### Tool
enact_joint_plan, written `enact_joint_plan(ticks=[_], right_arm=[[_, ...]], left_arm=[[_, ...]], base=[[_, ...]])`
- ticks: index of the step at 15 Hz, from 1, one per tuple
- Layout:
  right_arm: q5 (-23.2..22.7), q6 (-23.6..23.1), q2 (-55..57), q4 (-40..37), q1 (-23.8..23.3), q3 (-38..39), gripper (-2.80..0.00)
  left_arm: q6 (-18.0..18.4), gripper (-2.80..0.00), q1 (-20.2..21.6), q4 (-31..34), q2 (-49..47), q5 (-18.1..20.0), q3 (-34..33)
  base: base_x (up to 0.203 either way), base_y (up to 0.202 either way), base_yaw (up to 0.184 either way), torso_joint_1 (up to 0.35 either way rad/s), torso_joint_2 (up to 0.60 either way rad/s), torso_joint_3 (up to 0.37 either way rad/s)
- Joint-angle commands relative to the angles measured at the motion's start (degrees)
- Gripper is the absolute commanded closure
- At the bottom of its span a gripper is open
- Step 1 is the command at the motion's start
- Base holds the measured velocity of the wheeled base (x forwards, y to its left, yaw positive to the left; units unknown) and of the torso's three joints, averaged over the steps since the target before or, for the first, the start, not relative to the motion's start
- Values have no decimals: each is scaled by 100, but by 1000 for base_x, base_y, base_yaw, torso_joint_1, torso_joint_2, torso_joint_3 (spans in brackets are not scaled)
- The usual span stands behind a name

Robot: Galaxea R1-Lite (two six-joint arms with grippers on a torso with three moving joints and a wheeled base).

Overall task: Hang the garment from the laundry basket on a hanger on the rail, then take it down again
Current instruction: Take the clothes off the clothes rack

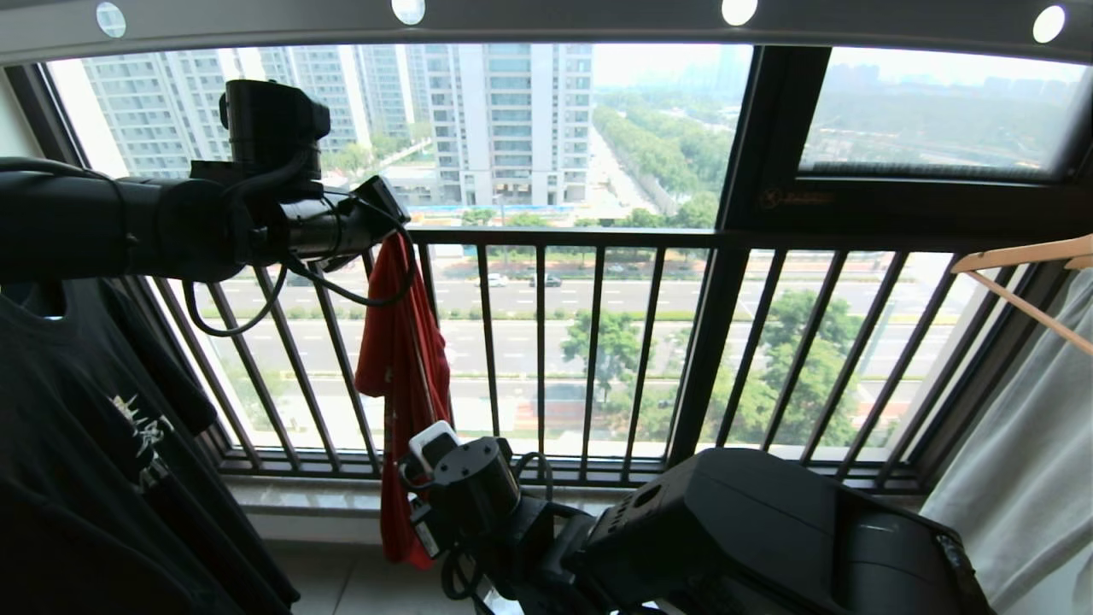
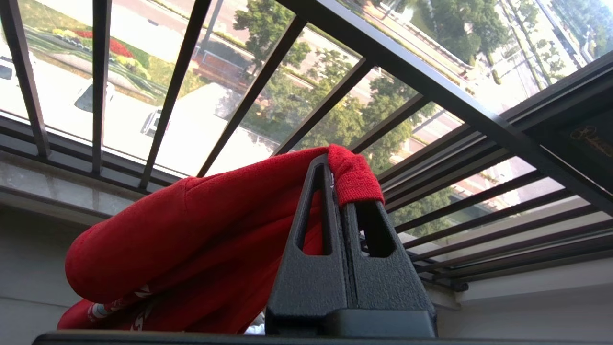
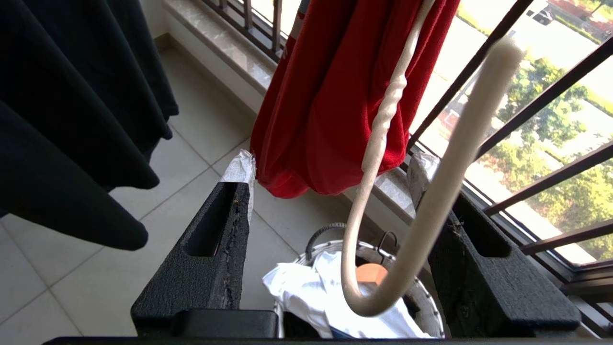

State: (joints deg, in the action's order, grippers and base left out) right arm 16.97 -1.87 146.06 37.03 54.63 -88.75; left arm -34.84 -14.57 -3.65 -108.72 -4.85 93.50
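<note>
The red garment (image 1: 401,359) hangs in a long bunch in front of the window bars. My left gripper (image 2: 335,165) is raised and shut on its ribbed edge (image 2: 352,177). The white hanger (image 3: 383,129) has its twisted stem against the garment (image 3: 330,96), and its hook curves down between the fingers of my right gripper (image 3: 330,165). Those jaws stand open around the hook, which crosses one finger (image 3: 469,239). Below them the laundry basket (image 3: 433,306) stands on the floor. The grey rail (image 1: 546,19) with round holes runs overhead. My right arm (image 1: 478,495) reaches up to the garment's lower part.
A black printed T-shirt (image 1: 85,444) hangs at the left. A pale grey garment (image 1: 1016,478) hangs on a wooden hanger (image 1: 1025,256) at the right. White cloth (image 3: 306,287) fills the basket. The dark window railing (image 1: 598,342) and a stone sill (image 3: 225,43) lie close behind.
</note>
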Motion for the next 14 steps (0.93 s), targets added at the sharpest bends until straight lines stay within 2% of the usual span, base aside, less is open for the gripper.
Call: enact_joint_plan(ticks=[1, 4, 10, 14], right_arm=[[8, 1, 86, -14, -4, -184, 0], [210, 11, 47, -3, -88, -325, 0], [245, 11, -33, -26, -172, -377, 0], [245, 32, -438, 26, -183, 210, 0]], left_arm=[[-80, 0, -2, 45, 152, 110, -16], [-112, 0, 24, 127, 159, 204, -16], [-119, 0, 24, 127, 159, 204, -8], [-54, 0, 24, 247, 43, 332, -6]], base=[[0, 0, 0, 0, 0, 0], [0, 0, 0, 0, 0, 0], [0, 0, 0, 0, 0, 0], [0, 0, 0, 0, 0, 0]])
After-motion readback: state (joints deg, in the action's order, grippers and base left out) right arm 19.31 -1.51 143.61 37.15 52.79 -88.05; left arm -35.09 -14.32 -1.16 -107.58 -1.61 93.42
